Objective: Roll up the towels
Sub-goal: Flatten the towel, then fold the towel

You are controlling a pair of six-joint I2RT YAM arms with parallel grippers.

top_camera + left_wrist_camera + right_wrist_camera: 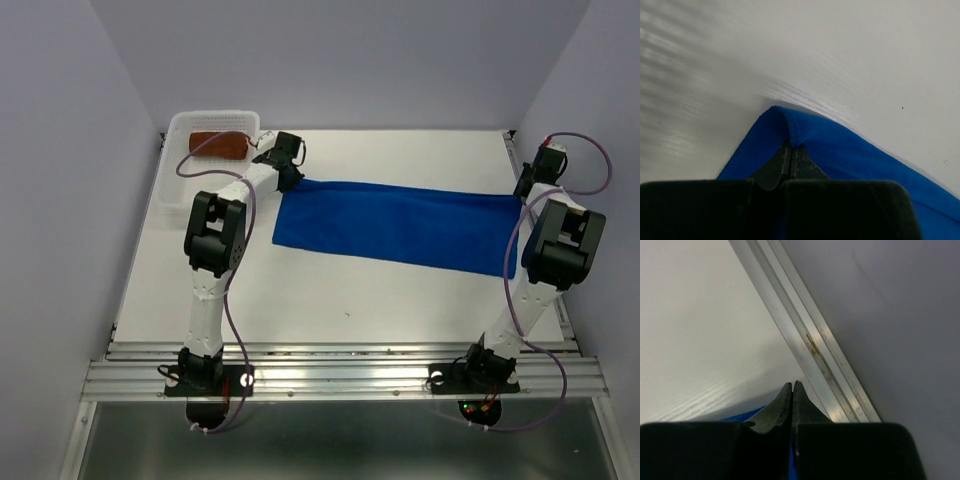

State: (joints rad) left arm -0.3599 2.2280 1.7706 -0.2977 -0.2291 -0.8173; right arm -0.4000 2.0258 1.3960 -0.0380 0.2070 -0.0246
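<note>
The blue towel [400, 225] lies spread flat in a long strip across the middle of the table. My left gripper [294, 181] is shut on its far left corner; in the left wrist view the corner [805, 132] bunches up at the closed fingertips [791, 146]. My right gripper [523, 194] is shut at the towel's far right corner, by the table's right edge. In the right wrist view the jaws [792, 385] are pressed together, with blue cloth [747, 415] showing beneath and between them. The rust-brown towel [220, 145] lies rolled in the white basket [176, 186].
The basket stands at the table's far left corner, just left of my left gripper. An aluminium rail [812, 347] and the grey side wall [900, 315] are close to the right gripper. Walls enclose the table on three sides.
</note>
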